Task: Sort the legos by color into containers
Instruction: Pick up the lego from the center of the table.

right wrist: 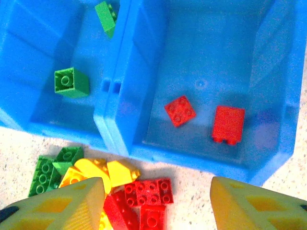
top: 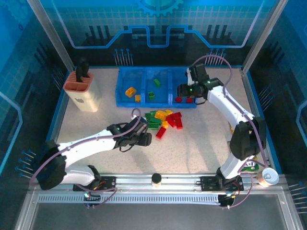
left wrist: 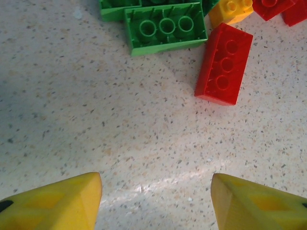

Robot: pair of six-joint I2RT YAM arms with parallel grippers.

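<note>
Right now my left fingers [top: 144, 139] hang low over the middle of the desk [top: 86, 124], spread apart with nothing between them. From the left wrist, my two yellow fingertips [left wrist: 57, 201] frame bare speckled surface. Just ahead of them lies a red brick [left wrist: 224, 64], hollow side up, and just beside it a green brick [left wrist: 165, 28] with its hollow underside showing. Both sit at the edge of the loose pile [top: 165, 122] of red, green and yellow bricks, which lies mid-desk, a little toward the far edge. My right fingers [top: 184, 92] are over the right end of the blue tray [top: 165, 72], which stands along the far edge. They too are open and carry nothing. The tray is three bins side by side. The left bin [top: 125, 79] holds two yellow-orange bricks [top: 130, 91]. The middle bin [right wrist: 43, 43] holds two green ones, one upright [right wrist: 72, 82] and one tilted near the far wall [right wrist: 106, 17]. The right bin [right wrist: 216, 48] holds two red ones [right wrist: 180, 110], near each other but apart. From the right wrist, the pile lies just outside the tray's near wall. A beige holder [top: 82, 93] stands toward the far left corner.
</note>
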